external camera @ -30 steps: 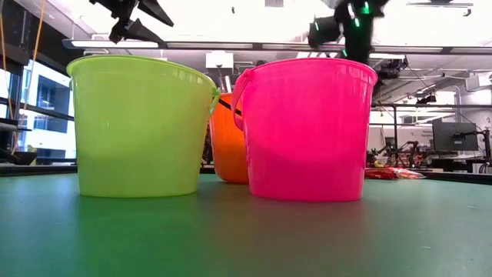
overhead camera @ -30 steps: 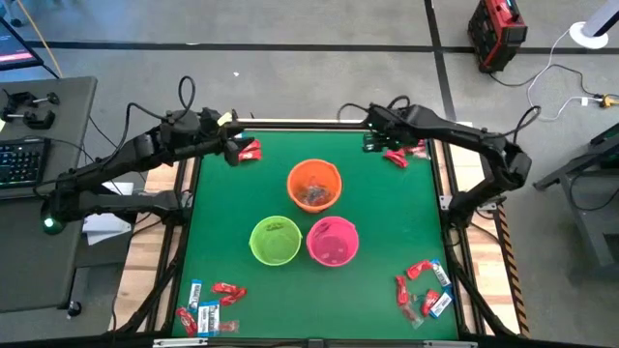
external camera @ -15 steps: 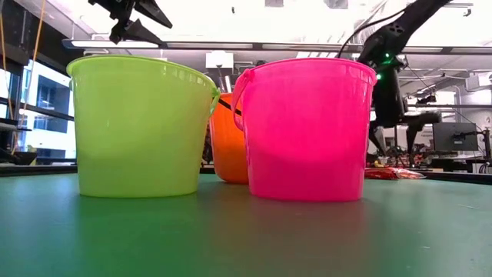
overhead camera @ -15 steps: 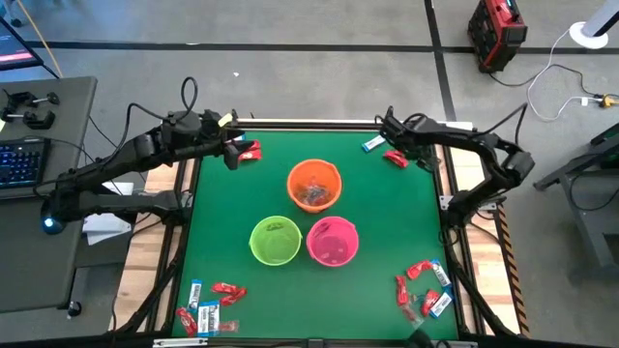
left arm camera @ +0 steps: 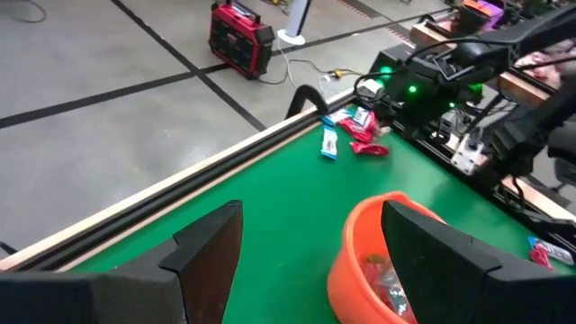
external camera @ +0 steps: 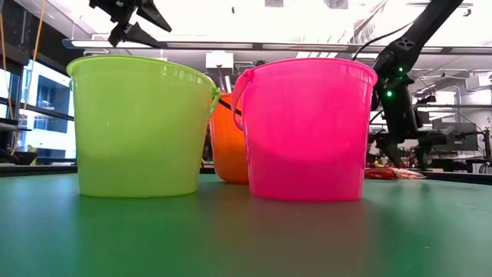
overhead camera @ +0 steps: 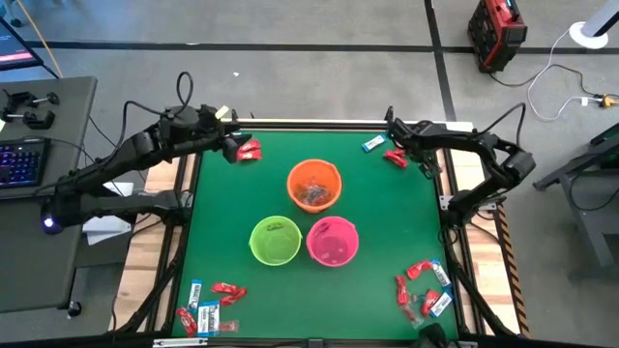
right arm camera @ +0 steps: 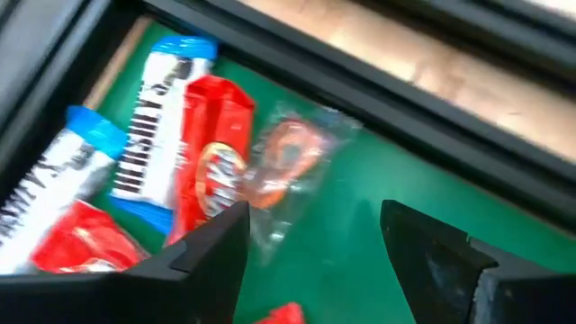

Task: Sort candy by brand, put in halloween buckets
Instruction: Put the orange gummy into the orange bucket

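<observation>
So the three pails are bunched up in the middle of the green table (overhead camera: pixel 387 222): the orange bucket (overhead camera: pixel 314 186) toward the far edge, with the lime green bucket (overhead camera: pixel 276 241) and the hot pink bucket (overhead camera: pixel 333 241) side by side in front of it, all pretty much touching. There's already some wrapped stuff down in the orange one, and something small in the other two that I can't make out.

The left gripper (overhead camera: pixel 232 150) hangs over the far left corner, up off the table, fingers spread wide and nothing between them. A red candy (overhead camera: pixel 250 149) lies just beside it on the felt.

The right gripper (overhead camera: pixel 423 155) is down low at the far right corner, right by the table's edge. Its fingers (right arm camera: pixel 211 243) are parted fairly wide and, again, empty. Just in front of them is a little clump of candy: a red wrapper (right arm camera: pixel 214 171), a blue-and-white bar (right arm camera: pixel 157 135) touching it, and a clear wrapper with something orange inside (right arm camera: pixel 288 162) just beside the red one. From overhead you mostly see a blue-and-white piece (overhead camera: pixel 372 145) and a red piece (overhead camera: pixel 395 158) there.

The rest of the candy is still out in two scattered bunches at the near corners: red and blue-and-white ones at the near left pile (overhead camera: pixel 208 309) and a similar mix at the near right pile (overhead camera: pixel 423 288).
</observation>
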Controlling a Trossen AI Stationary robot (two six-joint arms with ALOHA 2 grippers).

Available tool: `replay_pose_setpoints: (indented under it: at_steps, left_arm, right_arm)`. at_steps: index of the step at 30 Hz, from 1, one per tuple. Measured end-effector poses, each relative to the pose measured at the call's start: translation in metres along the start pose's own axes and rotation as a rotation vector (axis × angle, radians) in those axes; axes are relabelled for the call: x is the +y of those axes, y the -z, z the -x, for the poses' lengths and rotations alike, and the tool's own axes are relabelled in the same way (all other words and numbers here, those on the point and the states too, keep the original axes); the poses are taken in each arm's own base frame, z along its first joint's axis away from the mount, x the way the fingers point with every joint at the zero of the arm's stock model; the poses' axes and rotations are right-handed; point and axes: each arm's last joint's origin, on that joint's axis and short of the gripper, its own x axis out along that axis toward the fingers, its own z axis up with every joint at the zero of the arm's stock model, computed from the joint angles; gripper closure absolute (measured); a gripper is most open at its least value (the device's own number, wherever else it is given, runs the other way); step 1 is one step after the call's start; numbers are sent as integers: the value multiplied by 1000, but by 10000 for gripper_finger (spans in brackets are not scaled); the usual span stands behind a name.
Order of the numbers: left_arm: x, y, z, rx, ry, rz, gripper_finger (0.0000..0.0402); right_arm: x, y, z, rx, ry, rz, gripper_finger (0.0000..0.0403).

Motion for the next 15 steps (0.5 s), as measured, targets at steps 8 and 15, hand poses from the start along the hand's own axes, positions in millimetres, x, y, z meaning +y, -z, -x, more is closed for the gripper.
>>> replay_pose_setpoints:
  at_steps: [8,15]
  left_arm:
    - [6,-2,0,-10,-35,16,147]
    - [9,-3,-1,-15,-51,24,147]
  right_arm:
    - [3,-10,-9,0,-13,-51,160]
    - [8,-19,-15,36,-23,-47,174]
